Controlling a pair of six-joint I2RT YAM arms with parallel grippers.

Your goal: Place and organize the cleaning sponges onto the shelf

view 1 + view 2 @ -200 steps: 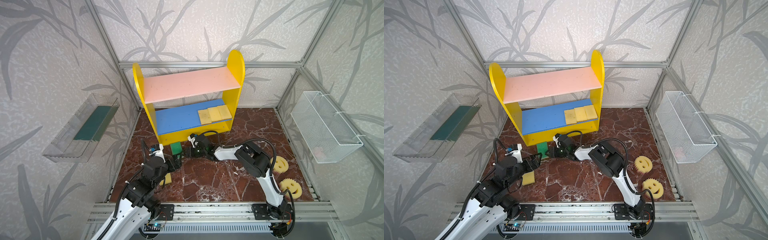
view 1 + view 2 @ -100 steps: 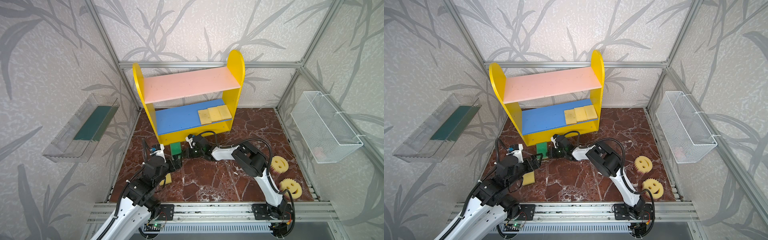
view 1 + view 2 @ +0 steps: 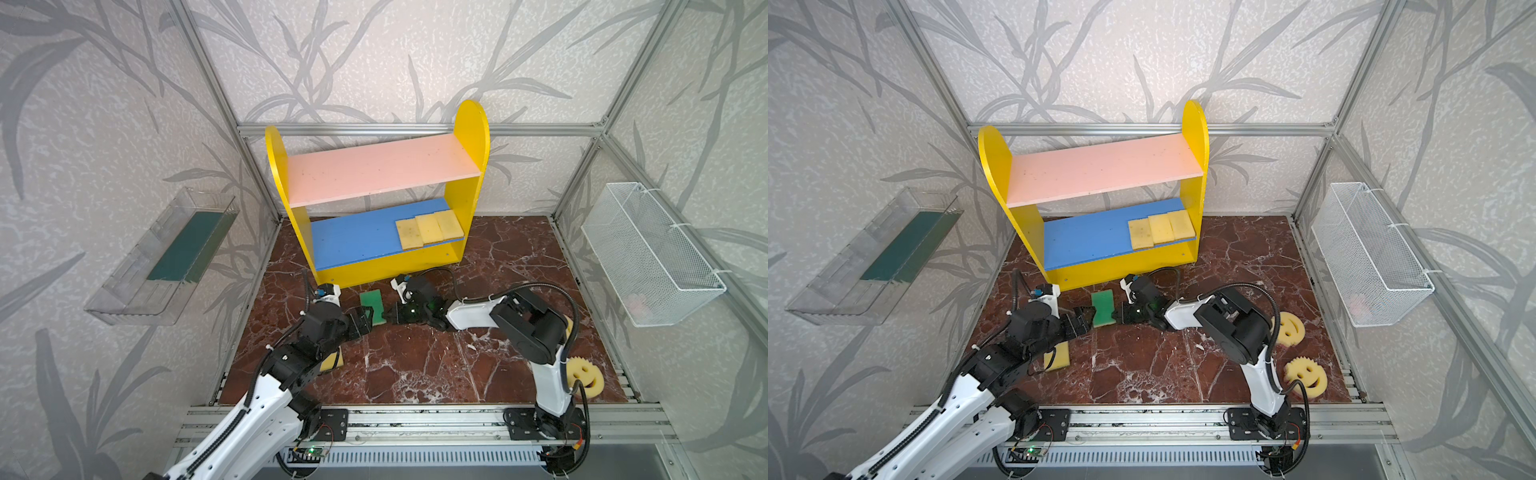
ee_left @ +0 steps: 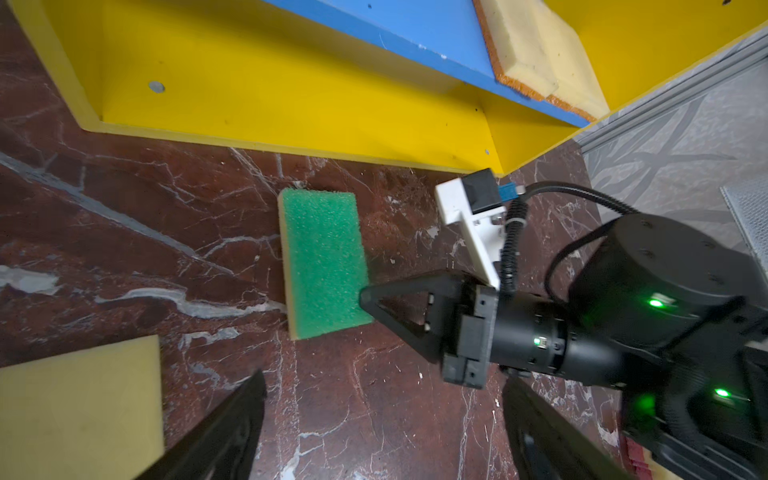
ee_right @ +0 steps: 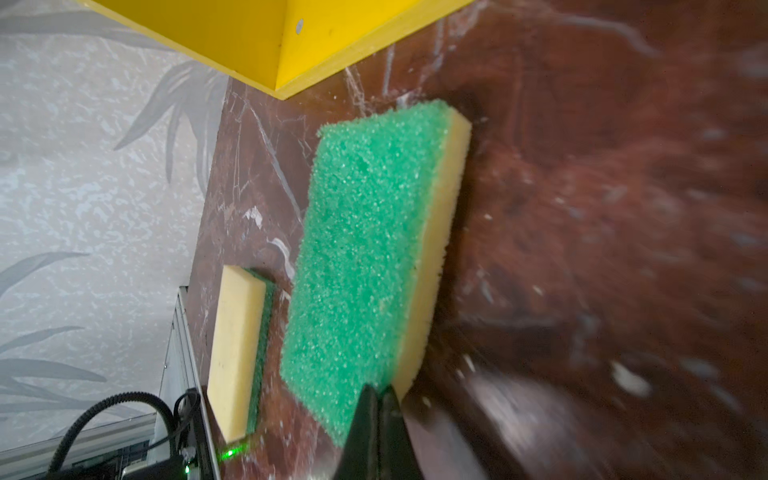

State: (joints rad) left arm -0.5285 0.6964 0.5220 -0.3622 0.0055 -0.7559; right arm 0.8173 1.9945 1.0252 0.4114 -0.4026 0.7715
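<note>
Green-faced sponge (image 3: 371, 304) is lying flat on the marble tabletop (image 3: 436, 361), scouring side up, just in front of the shelf (image 3: 471, 124) and not touching its yellow base. Right jaws are pressing together, pinching the sponge's edge near one corner. Left jaws are standing wide, released and empty, pointing at the same sponge from its opposite side, just beside it. Yellow sponge (image 3: 1059, 355) is lying green face down on the tabletop, partly under the left arm (image 3: 1000, 365). Three yellow sponges (image 3: 428, 228) are sitting side by side, touching, at the right end of the blue board (image 3: 353, 245), orange faces down where the edges show. Smiley sponge (image 3: 1287, 328) is lying face up beside the right arm (image 3: 1233, 328); second smiley (image 3: 1306, 374) is lying nearer the front rail, both well apart from the shelf. Clear tray (image 3: 124, 299) and mesh basket (image 3: 648, 253) are hanging on the side walls.
</note>
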